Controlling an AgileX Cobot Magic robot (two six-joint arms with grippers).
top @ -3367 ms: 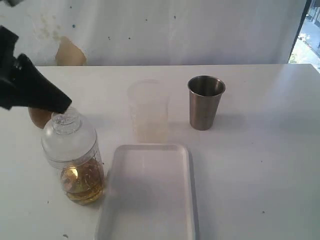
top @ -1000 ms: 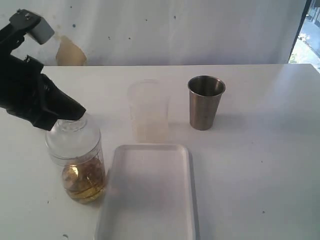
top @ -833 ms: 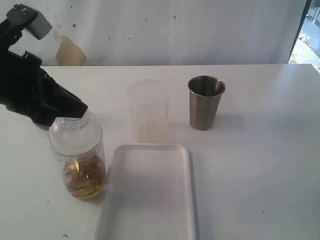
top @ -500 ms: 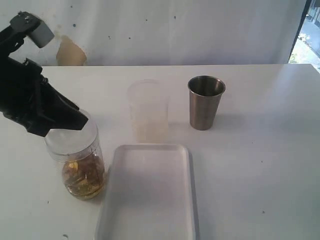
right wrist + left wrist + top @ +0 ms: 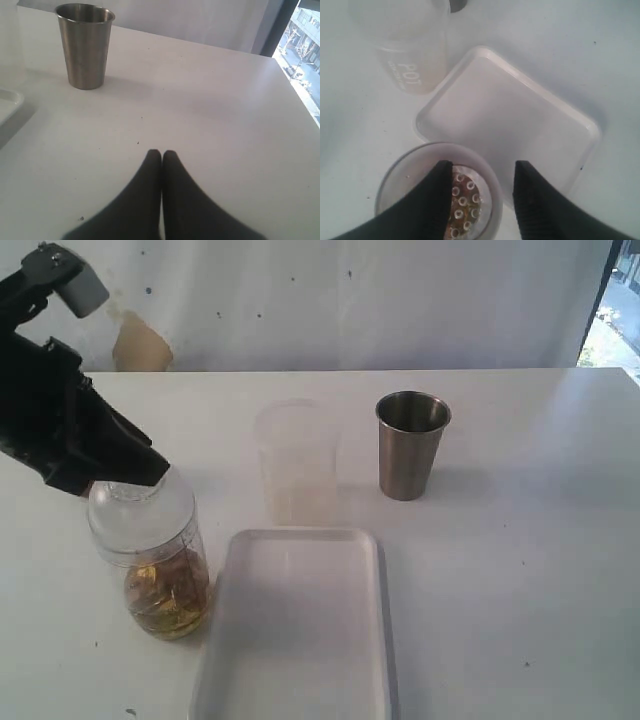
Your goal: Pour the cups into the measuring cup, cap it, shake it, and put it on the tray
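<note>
Left gripper point(image 5: 480, 200) spread, straight above upright capped measuring cup point(image 5: 150, 550), pinching nothing. Tray point(image 5: 300, 640) just beside cup, toward right arm. Right gripper point(image 5: 161, 156) pressed together, far off.

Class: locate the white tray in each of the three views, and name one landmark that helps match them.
Exterior view: white tray at bottom centre, cut by the lower edge.
Left wrist view: tray fills mid-picture, cornerwise.
Right wrist view: only a tray corner at the frame's edge.
Landmark: frosted beaker beside the tray's short end, faint in the right wrist view.
</note>
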